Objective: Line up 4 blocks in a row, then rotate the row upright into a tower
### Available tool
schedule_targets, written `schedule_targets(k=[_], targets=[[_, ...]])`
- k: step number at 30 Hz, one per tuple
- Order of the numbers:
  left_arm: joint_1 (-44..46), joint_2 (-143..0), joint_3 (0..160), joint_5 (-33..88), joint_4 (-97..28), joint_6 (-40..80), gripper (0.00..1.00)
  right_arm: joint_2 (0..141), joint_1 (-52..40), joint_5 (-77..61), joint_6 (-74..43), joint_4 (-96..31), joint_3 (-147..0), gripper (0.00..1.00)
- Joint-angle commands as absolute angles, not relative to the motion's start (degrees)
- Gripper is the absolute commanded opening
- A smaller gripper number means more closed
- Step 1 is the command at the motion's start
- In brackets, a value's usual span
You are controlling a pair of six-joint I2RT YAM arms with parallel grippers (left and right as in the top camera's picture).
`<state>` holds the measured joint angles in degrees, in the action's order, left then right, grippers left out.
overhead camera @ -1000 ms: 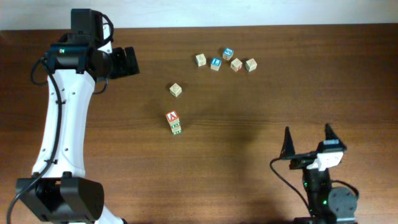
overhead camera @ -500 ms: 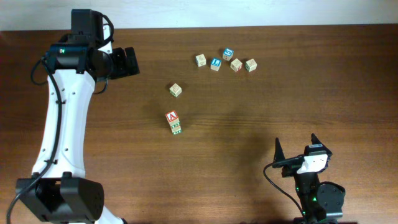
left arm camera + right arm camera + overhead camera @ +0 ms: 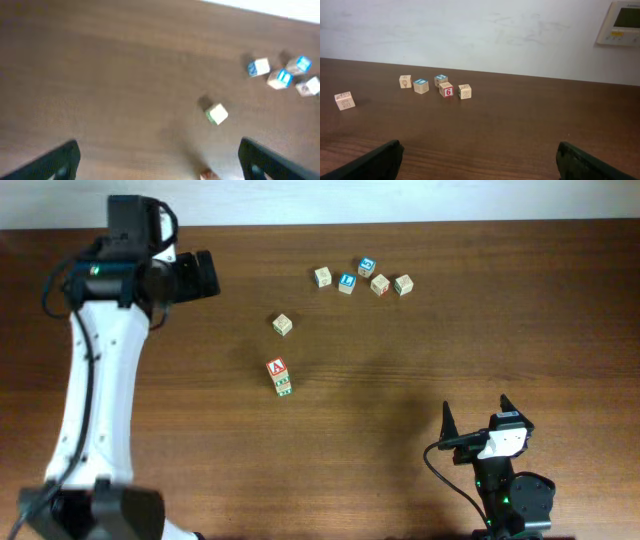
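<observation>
Blocks (image 3: 283,325) on brown table (image 3: 450,330), red "A" block (image 3: 277,367) — red "6" block (image 3: 448,91)

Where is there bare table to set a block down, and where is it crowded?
Free: brown tabletop between the far cluster of five small wooden cubes and the open right gripper; also between the left arm and the red-A cube. Crowded: that cluster.

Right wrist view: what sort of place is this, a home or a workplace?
Most likely an indoor lab or office set up for robot trials, though I cannot be sure. A plain white wall carries a mounted control panel, and small alphabet blocks lie on a dark wooden table.
</observation>
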<state>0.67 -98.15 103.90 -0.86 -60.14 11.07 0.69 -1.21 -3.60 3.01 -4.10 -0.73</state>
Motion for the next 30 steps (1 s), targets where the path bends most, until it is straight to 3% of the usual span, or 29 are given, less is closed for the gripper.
schedule_targets(k=[1, 6, 14, 21, 23, 30], targets=[[0.32, -84.68, 91.90, 0.36, -48.53, -0.10, 0.99, 0.38, -1.50, -4.29, 2.57, -4.12, -0.32, 0.98], [0.30, -62.15, 58.98, 0.38, -23.44, -4.75, 0.99, 0.38, -1.50, -4.29, 2.57, -4.12, -0.32, 0.98], [0.32, -25.45, 17.04, 0.43, 2.48, -13.34, 0.99, 0.38, -1.50, -4.29, 2.57, -4.12, -0.32, 0.98], [0.32, -1.54, 0.45, 0.43, 1.41, -22.02, 0.99, 0.38, -1.50, -4.29, 2.57, -4.12, -0.32, 0.98], [0.19, -0.25, 0.47, 0.03, -5.02, -22.33, 0.99, 0.38, -1.50, -4.29, 2.57, -4.12, -0.32, 0.98], [0.21, -0.30, 0.49, 0.21, -4.78, -22.17, 0.99, 0.38, -1.50, -4.29, 2.57, -4.12, -0.32, 0.98]])
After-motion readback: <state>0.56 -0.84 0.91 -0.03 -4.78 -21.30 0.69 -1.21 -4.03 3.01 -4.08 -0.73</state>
